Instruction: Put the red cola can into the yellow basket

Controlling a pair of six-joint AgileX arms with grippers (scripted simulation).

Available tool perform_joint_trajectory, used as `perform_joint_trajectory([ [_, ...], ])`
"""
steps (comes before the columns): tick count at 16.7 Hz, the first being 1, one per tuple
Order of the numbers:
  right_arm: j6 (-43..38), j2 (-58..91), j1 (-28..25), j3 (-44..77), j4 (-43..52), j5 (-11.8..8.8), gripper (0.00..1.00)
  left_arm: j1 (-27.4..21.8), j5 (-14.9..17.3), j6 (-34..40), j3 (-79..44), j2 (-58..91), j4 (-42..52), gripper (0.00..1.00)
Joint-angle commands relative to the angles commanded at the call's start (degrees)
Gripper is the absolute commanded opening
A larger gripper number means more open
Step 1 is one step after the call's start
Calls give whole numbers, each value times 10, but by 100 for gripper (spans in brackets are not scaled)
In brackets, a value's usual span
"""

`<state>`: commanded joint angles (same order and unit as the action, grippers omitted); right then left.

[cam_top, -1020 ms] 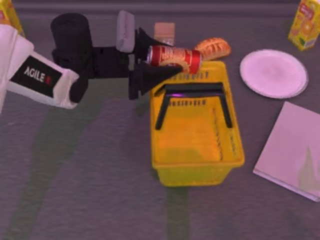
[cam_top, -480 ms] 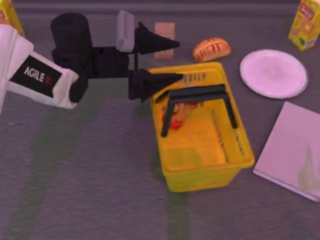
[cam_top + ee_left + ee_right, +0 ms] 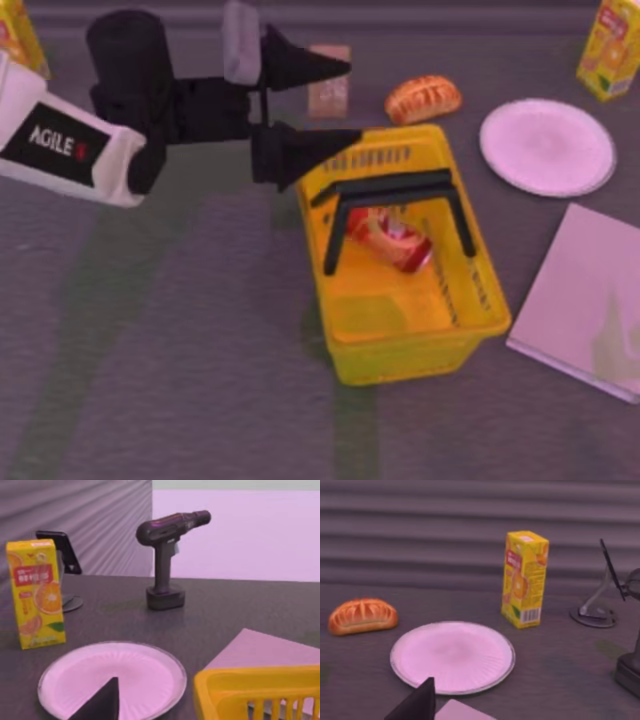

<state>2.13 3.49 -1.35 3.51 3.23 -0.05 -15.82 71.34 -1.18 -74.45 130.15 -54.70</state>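
Red cola can (image 3: 389, 238) lies on its side inside the yellow basket (image 3: 470, 318), under the black handle (image 3: 392, 190). Our left gripper (image 3: 340, 102) hovers at the basket's far left corner, fingers spread, empty. Our right gripper: can't tell.

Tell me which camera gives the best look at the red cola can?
The top view does: the red cola can lies on its side inside the yellow basket, under the black handle. The left wrist view shows only a corner of the basket, no can. The right wrist view shows neither. The open left gripper is beside the basket.
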Motion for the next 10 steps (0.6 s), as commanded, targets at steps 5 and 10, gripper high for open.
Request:
perform_joint_trajectory([
  [5,93,178,-57,178,140,0,100,39,-102,43,66,-179,71,100],
  [10,224,470,-138,471,336,1,100,89,-267,78,199,-490,188,100],
])
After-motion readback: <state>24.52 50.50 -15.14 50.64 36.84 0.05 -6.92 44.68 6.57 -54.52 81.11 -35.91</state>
